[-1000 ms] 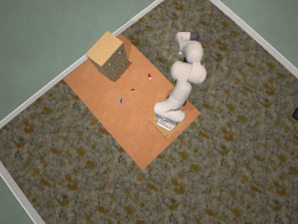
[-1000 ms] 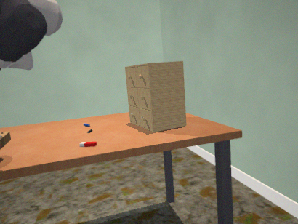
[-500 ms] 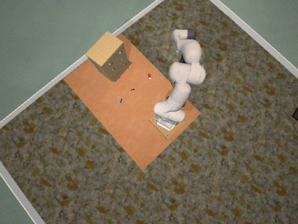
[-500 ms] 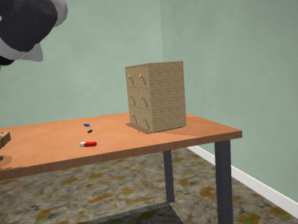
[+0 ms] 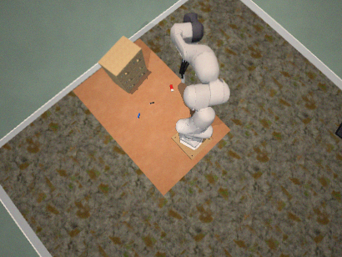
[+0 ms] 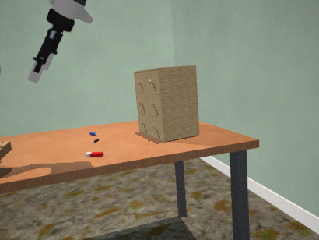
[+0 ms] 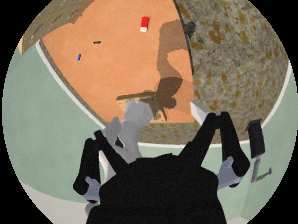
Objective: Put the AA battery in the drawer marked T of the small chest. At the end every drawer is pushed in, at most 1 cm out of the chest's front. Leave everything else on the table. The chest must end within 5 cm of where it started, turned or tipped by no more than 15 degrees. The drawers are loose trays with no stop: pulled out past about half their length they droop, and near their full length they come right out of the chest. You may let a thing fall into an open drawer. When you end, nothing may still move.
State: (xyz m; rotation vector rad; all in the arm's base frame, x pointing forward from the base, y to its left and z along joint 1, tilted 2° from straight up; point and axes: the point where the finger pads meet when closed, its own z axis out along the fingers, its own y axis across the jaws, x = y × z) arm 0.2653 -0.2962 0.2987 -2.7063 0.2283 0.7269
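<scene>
The small wooden chest [image 5: 125, 64] stands at the far end of the orange table [image 5: 150, 117]. In the side view the chest [image 6: 167, 103] shows several drawers with knobs, all pushed in; their marks are too small to read. Three small items lie on the table: a red and white one [image 5: 171, 87] [image 6: 94, 154], a black one [image 5: 152, 103] [image 6: 96, 140] and a blue one [image 5: 138, 115] [image 6: 92, 133]. I cannot tell which is the AA battery. My gripper [image 6: 39, 72] [image 5: 182, 71] is open and empty, high above the table near the red item. The wrist view shows the open fingers.
The arm's base [image 5: 193, 139] sits on a small plate at the near end of the table. A green wall runs close behind the chest. The table edge drops to patterned carpet on all sides.
</scene>
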